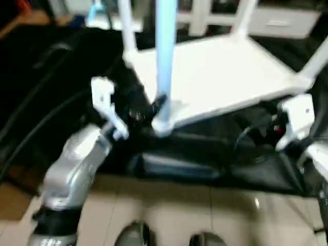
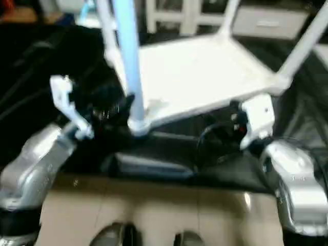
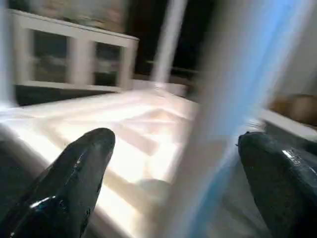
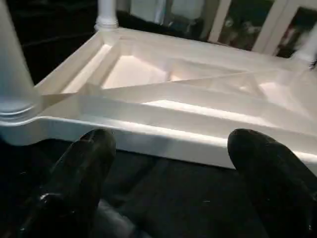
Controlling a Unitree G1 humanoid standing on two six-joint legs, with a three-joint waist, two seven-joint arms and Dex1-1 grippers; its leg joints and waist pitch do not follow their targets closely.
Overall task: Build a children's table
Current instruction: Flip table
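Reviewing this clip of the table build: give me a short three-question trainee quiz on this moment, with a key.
1. True or false: the table top lies with its ribbed underside facing up.
2. Multiple choice: the left gripper has its fingers A) shut on a leg, B) open on either side of the near-corner leg, C) resting on the floor.
3. Fill in: the right gripper is ____ and holds nothing, facing the long edge of the table top.

Key: 1 true; the X ribs show in the right wrist view, and the legs stand upward from the corner sockets. 2 B; both black fingers stand wide apart with the leg passing between them. 3 open.
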